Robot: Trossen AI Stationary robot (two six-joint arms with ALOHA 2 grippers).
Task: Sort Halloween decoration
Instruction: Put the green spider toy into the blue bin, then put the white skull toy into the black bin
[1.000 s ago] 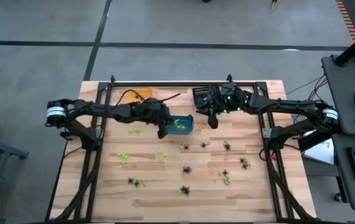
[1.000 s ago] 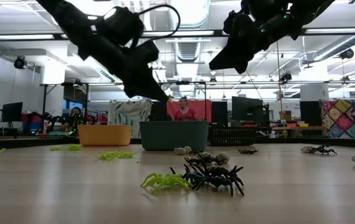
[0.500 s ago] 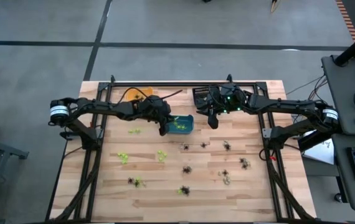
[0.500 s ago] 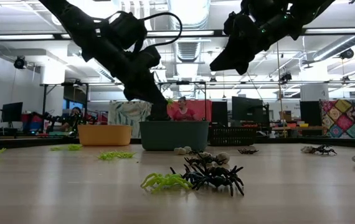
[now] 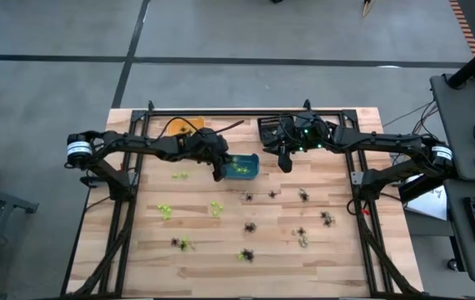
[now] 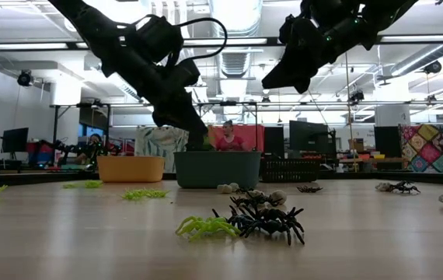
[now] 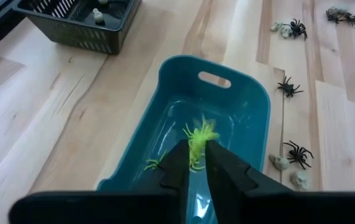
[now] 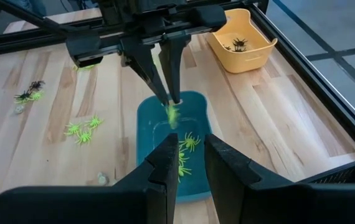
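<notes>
My left gripper (image 5: 219,173) (image 7: 196,150) hangs over the teal bin (image 5: 242,166) (image 7: 252,106), just opening, a lime green spider (image 7: 199,134) (image 8: 172,115) dropping from its tips. More green spiders (image 8: 187,144) lie inside that bin. My right gripper (image 5: 284,164) (image 8: 191,146) hovers open and empty just right of the teal bin, near the black bin (image 5: 271,127). Loose green spiders (image 5: 165,211) and black spiders (image 5: 250,227) lie on the wooden table, with a green and black cluster (image 6: 241,222) near the front. My left gripper releases the lime green spider from its two fingertips (image 7: 180,155), coming from above and slanting down toward the right. The spider is just below the tips. It is in the air, over the teal bin's floor.
An orange bin (image 5: 183,127) (image 8: 243,53) with dark spiders sits at the far left, and the black bin (image 7: 78,25) at the far middle. Pale grey trinkets (image 7: 280,163) lie among the black spiders. A metal frame borders the table (image 5: 337,275). People show in the room beyond.
My left gripper, now opening and releasing the green spider, has come down toward the teal bin and shifted slightly to the right, then held still. My right gripper has kept still.
</notes>
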